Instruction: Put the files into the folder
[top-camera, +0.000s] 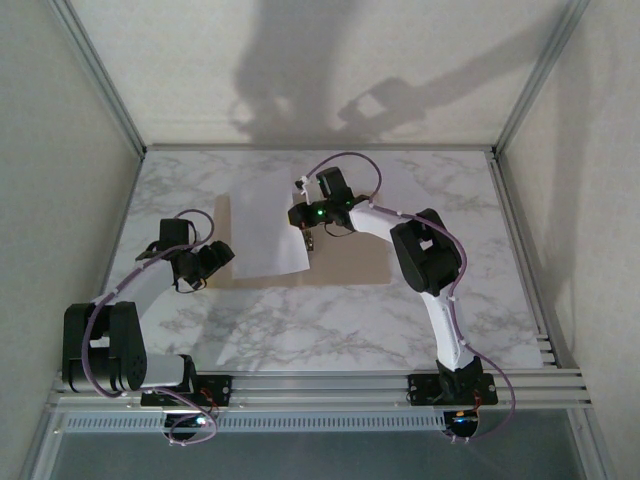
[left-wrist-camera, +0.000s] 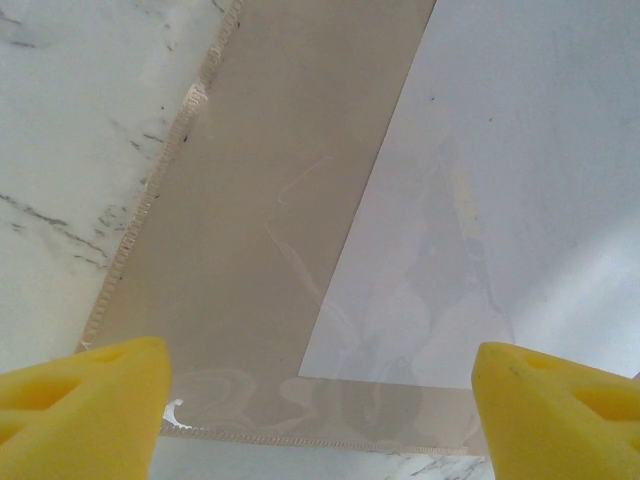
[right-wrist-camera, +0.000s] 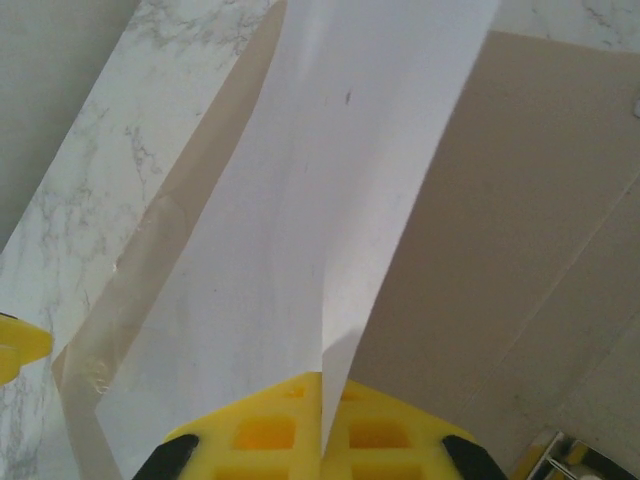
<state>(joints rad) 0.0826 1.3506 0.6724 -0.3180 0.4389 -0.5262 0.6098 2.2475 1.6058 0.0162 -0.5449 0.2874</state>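
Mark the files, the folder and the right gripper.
the files (right-wrist-camera: 330, 200), right wrist view, middle of the white paper.
the folder (right-wrist-camera: 510, 200), right wrist view, bare tan panel beside the paper.
right gripper (right-wrist-camera: 322, 410), right wrist view, between its yellow fingertips pinching the paper.

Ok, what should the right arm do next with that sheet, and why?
Probably lower the right fingers so the pinched edge settles flat. They are shut on the sheet, whose edge is lifted and buckled, while the rest lies on the open folder.

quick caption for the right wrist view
Right gripper pinching the edge of a white sheet lying over the open folder on the marble table
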